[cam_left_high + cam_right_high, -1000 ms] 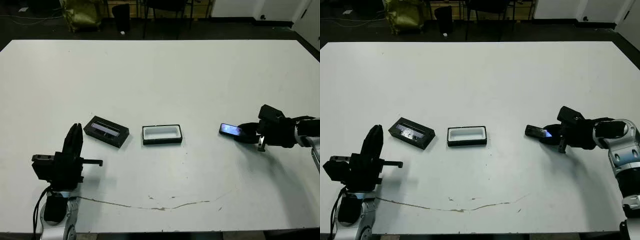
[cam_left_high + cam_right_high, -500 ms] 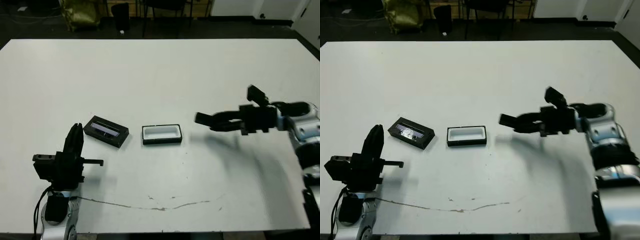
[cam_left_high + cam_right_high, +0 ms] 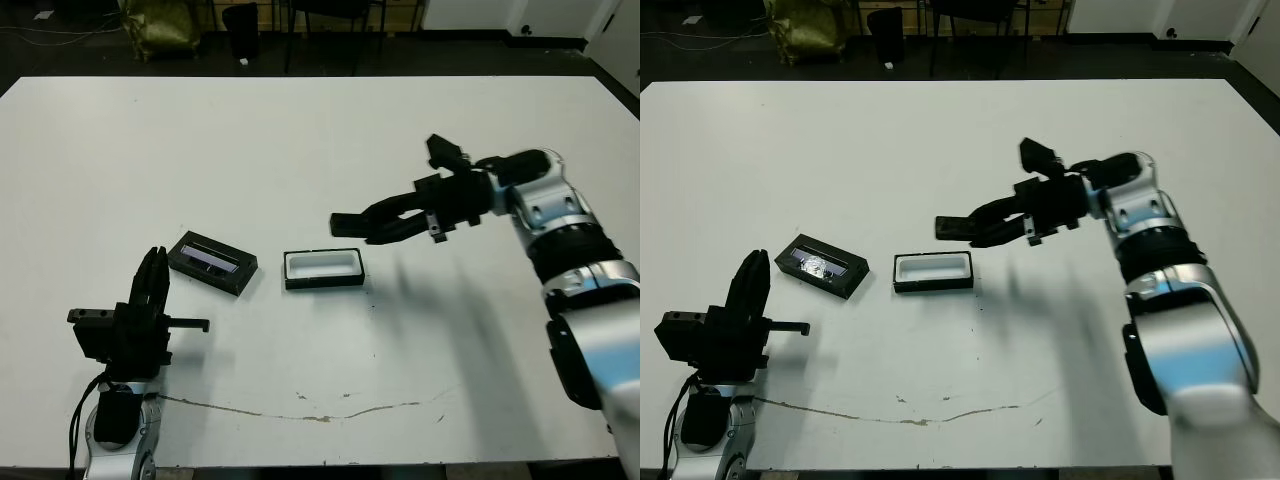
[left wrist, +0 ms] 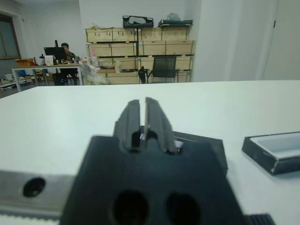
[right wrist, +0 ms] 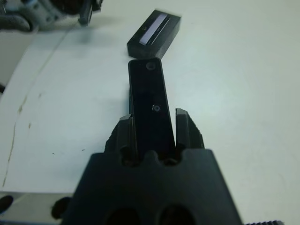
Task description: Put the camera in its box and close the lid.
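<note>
My right gripper (image 3: 380, 222) is shut on the camera (image 3: 350, 222), a flat black oblong that it holds level in the air, just above and a little behind the right end of the box (image 3: 323, 268). The right wrist view shows the camera (image 5: 149, 103) sticking out between the fingers (image 5: 183, 129). The white-lined box lies open at the table's middle. The lid (image 3: 212, 263), with its purplish strip, lies to the box's left. My left gripper (image 3: 153, 260) is shut and holds nothing, standing near the front left edge, in front of the lid.
A thin crack line (image 3: 330, 410) runs across the table near its front edge. Chairs and a yellow bag (image 3: 160, 25) stand on the floor beyond the far edge. A person (image 4: 65, 49) sits at a distant desk.
My right arm lifted the camera off the table's right side and carried it left, until it hangs over the box. The left arm has stayed put.
</note>
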